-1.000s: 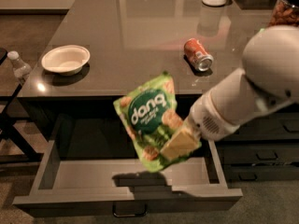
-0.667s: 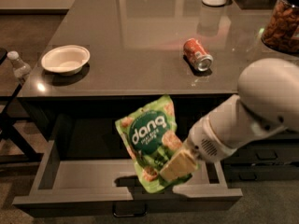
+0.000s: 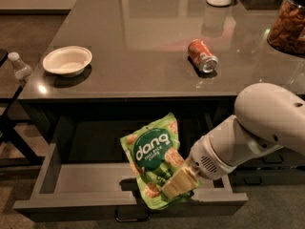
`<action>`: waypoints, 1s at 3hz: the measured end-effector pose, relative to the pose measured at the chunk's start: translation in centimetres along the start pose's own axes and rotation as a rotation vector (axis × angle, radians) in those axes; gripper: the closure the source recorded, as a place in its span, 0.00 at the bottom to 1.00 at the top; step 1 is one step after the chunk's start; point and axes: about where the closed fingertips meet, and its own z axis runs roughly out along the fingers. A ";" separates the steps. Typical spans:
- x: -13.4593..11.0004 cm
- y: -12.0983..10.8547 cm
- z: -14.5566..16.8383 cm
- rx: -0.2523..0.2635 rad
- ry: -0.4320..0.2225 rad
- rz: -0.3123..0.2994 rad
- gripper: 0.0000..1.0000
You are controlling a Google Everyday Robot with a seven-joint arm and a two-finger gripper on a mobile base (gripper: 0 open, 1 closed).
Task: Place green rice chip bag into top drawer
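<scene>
The green rice chip bag (image 3: 153, 159) is a light-green pouch with a dark round "dang" logo. It hangs upright over the open top drawer (image 3: 86, 179), its lower edge near the drawer's front wall. My gripper (image 3: 175, 184) comes in from the right on a white arm and is shut on the bag's lower right corner. The drawer is pulled out below the counter; its grey floor shows to the left of the bag.
On the grey counter (image 3: 143, 37) lie a white bowl (image 3: 67, 60) at the left and an orange soda can (image 3: 202, 56) on its side. A jar of nuts (image 3: 288, 25) stands at the right edge. A water bottle (image 3: 20, 67) stands off the counter at the left.
My gripper has carried the bag downward and slightly toward the drawer's front, from high above the drawer to just above it.
</scene>
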 end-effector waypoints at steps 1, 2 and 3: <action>-0.7 -0.9 1.6 -0.018 0.008 0.008 1.00; -3.9 -4.1 5.9 -0.072 0.071 -0.007 1.00; -3.9 -4.1 5.9 -0.072 0.071 -0.007 1.00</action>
